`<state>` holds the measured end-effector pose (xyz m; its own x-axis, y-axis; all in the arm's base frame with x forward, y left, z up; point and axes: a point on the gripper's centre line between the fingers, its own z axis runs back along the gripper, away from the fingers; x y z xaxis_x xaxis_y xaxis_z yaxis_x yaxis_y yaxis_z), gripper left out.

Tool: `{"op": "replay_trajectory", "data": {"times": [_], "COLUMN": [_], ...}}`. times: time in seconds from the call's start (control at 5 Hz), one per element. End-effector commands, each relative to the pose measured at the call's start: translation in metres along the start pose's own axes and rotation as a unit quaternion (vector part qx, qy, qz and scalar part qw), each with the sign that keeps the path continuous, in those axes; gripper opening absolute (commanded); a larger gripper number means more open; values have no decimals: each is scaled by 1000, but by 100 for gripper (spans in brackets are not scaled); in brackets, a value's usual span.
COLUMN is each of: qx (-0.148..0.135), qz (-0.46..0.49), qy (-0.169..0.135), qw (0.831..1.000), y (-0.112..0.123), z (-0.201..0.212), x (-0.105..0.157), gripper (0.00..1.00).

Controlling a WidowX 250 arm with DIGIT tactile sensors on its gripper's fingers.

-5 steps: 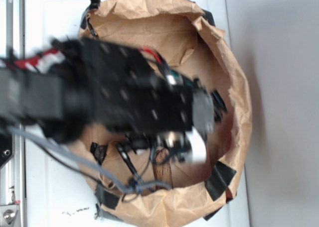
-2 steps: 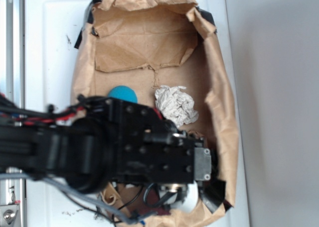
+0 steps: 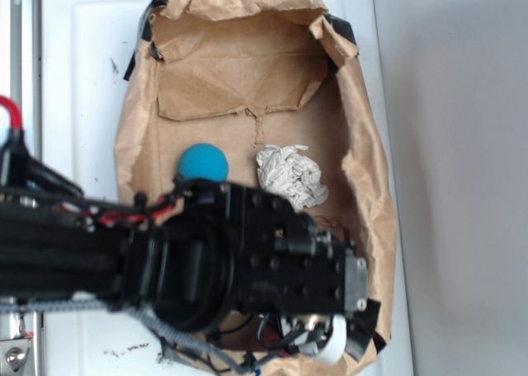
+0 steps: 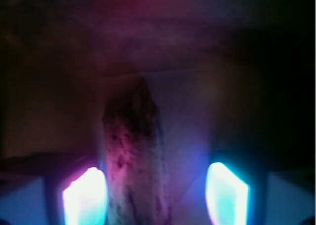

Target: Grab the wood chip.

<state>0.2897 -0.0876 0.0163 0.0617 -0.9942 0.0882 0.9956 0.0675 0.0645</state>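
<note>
Black arm (image 3: 206,260) w/ screws, red+grey cables, pale gripper (image 3: 326,343)

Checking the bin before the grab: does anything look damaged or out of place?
The brown paper lining is crumpled and torn along its rim, with a flap folded in at the far side. The wood chip sits off-centre between the gripper pads, nearer one glowing pad.

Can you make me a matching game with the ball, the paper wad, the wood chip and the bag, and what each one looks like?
Things:
1. ball
2. paper wad
3. wood chip
4. bag

Looks:
A. white and crumpled
B. brown paper, open at the top, holding the others
C. round and blue
D. dark and rough, lying between the glowing fingers in the wrist view

Pairs: 1-C, 2-A, 3-D, 4-B
</note>
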Motion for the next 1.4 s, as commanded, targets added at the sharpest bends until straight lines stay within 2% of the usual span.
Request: {"op": "replay_trajectory", "data": {"times": [0.0,0.2,0.4,0.6,0.8,1.0,1.2], "qx": [51,26,-4,-13,16,34,45], "qz": [66,156,277,392,503,579,584], "qy": [-11,-5,42,81,74,37,8], "qw": [996,987,960,916,861,814,811], "y": [-7,-12,-12,-14,-26,-29,-23], "z": [39,80,105,117,144,179,207], "x": [-20,-47,-71,-83,-93,-100,-105], "gripper": [0,0,0,0,0,0,0]}}
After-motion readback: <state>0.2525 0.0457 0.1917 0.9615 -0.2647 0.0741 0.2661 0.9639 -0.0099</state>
